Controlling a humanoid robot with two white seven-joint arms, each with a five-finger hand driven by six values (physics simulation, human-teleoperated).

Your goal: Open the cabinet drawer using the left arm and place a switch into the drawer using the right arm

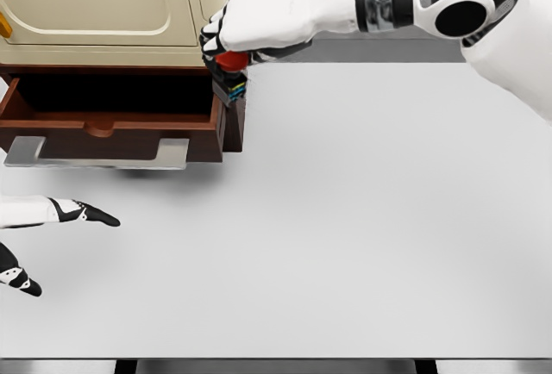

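A cream cabinet (112,3) stands at the back left of the table. Its brown drawer (112,128) is pulled out, with a silver handle (99,157) at the front, and its inside is dark. My right hand (226,42) reaches in from the upper right and is shut on the switch (231,77), a red-topped part with a dark blue and yellow body. The switch hangs over the drawer's right front corner. My left hand (82,213) lies low at the left edge, below the drawer, fingers spread and holding nothing.
The white table (362,219) stretches wide to the right and front of the cabinet. Its front edge runs along the bottom of the view.
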